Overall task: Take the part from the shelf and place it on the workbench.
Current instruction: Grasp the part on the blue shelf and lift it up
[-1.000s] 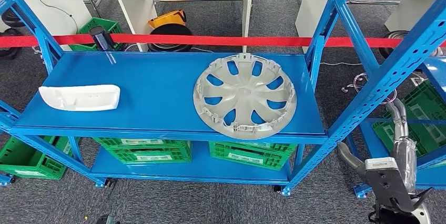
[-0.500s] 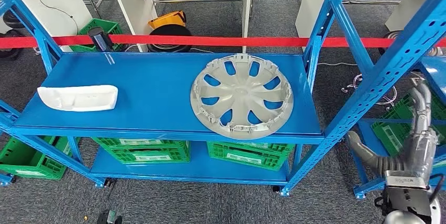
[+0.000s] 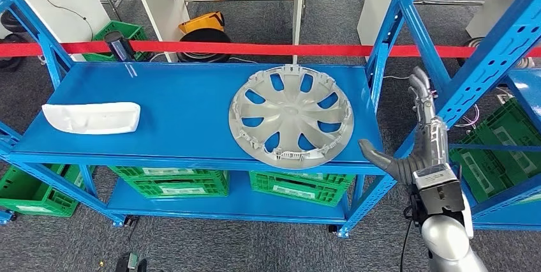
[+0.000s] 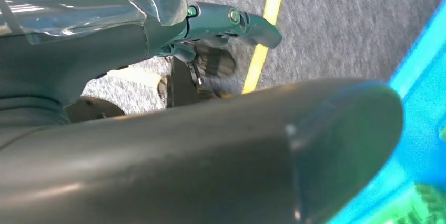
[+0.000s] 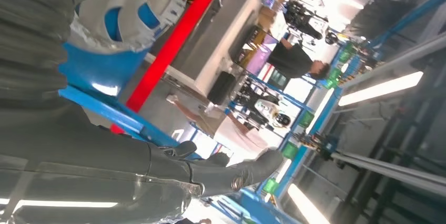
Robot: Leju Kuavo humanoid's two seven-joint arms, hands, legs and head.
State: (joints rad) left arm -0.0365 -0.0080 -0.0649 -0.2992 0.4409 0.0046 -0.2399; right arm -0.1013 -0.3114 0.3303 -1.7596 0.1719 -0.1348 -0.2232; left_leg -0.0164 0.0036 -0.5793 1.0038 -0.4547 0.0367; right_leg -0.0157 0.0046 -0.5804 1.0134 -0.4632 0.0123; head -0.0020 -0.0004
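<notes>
Grey wheel cover (image 3: pixel 291 117) lies flat on the blue shelf (image 3: pixel 178 103), right half. Right hand (image 3: pixel 418 138) raised just right of the shelf's near-right corner, fingers spread, holding nothing. Left hand (image 4: pixel 210 24): grip state unclear.

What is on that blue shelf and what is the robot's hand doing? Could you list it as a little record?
Shelf: blue metal rack
Part on right: round silver plastic wheel cover, lying flat
Part on left: white moulded plastic piece, lying flat
Behind shelf: red barrier tape
Below: green plastic crates
Right hand: raised beside the shelf's right end, fingers apart, holding nothing
Left hand: seen close up; state unclear
</notes>
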